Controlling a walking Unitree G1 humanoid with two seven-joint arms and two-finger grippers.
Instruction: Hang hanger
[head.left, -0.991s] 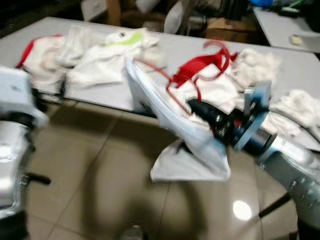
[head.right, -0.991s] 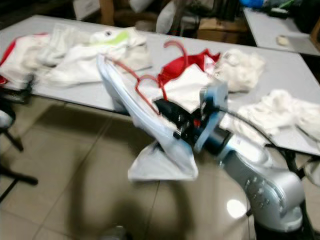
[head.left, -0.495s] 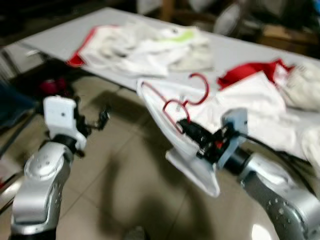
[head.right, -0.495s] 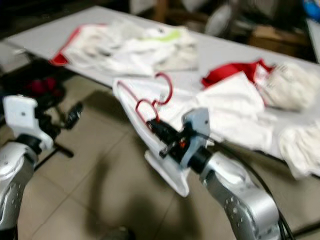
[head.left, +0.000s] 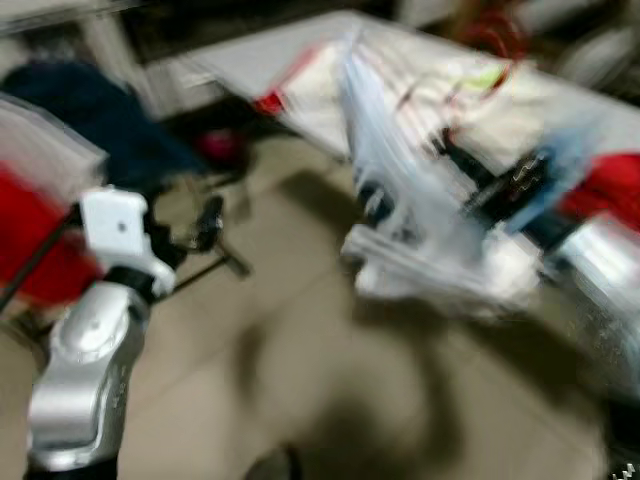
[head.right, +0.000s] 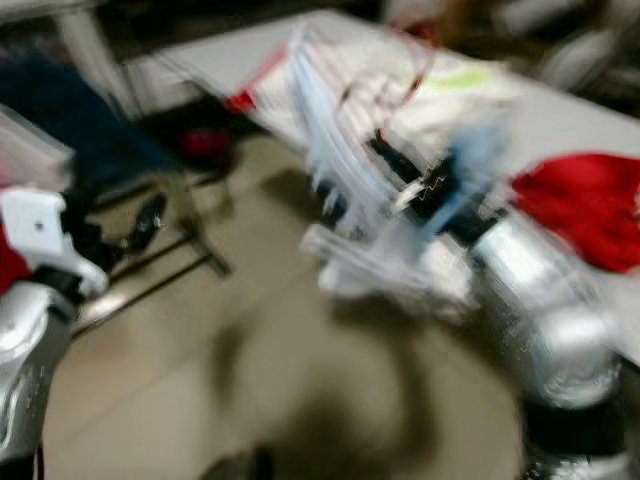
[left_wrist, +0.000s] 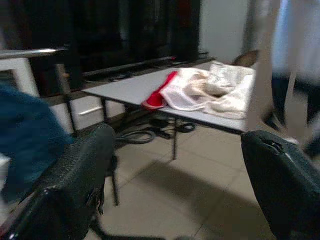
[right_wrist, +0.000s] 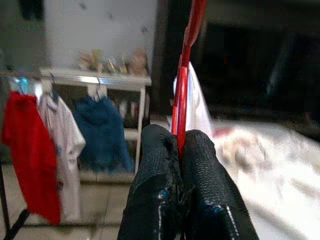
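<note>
Carrying the red hanger (right_wrist: 186, 85) with its white garment (head.left: 410, 190) pinched in our right gripper (right_wrist: 179, 145), left gripper (left_wrist: 175, 190) spread empty, we near the clothes rack (right_wrist: 60, 75) at frame left; hanging remains.

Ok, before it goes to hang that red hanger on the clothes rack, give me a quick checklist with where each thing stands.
1. Grip: right gripper has its fingers shut on the red hanger. Ok.
2. White garment on the hanger: head views are blurred. Cannot tell.
3. Target in sight: clothes rack with a red shirt, a white shirt and a blue top hanging. Ok.
4. Free spot on the rail: cannot tell.
5. Left gripper: fingers open, holding nothing. Ok.
6. Picture steady enough to aim: not ok, blurred.
</note>
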